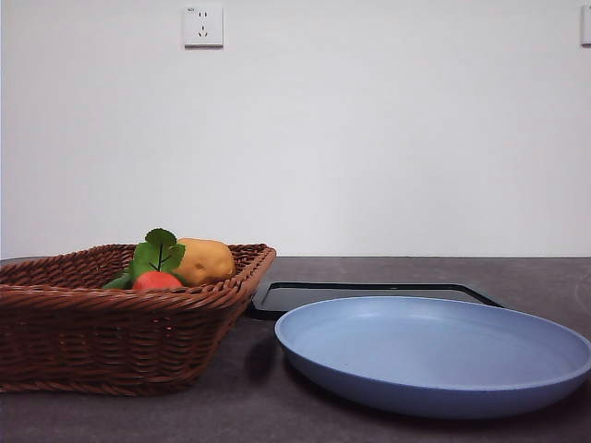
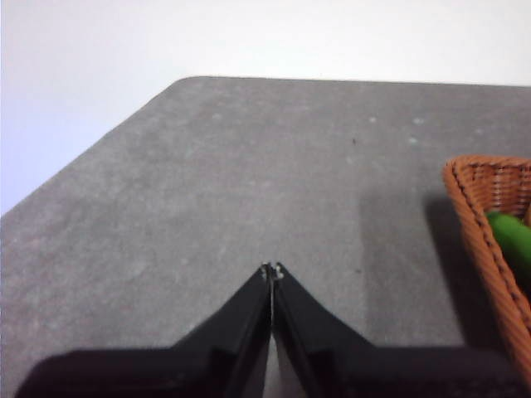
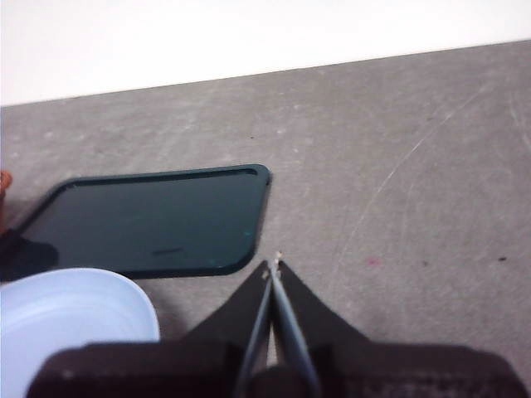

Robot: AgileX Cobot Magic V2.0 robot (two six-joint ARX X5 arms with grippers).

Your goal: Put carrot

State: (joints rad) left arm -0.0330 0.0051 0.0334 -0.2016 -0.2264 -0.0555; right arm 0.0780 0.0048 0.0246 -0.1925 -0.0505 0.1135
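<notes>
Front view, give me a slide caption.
Carrot and potato lie in a wicker basket beside an empty blue plate and dark tray.

You're looking at a lab-style robot test bench, not a real kitchen. Evidence: bare white wall (image 1: 369, 129) with just one wall socket (image 1: 203, 25) and the edge of a second plate at the top right corner. Grey speckled tabletop (image 2: 207, 182), scratched in the right wrist view, with a rounded corner and no furnishings around it. Props are staged: wicker basket (image 1: 92, 323) holding plastic-looking toy vegetables, blue plate (image 1: 434, 355), dark tray (image 3: 149, 220) lying flat. No appliances, sink or cupboards visible in your views.
</notes>
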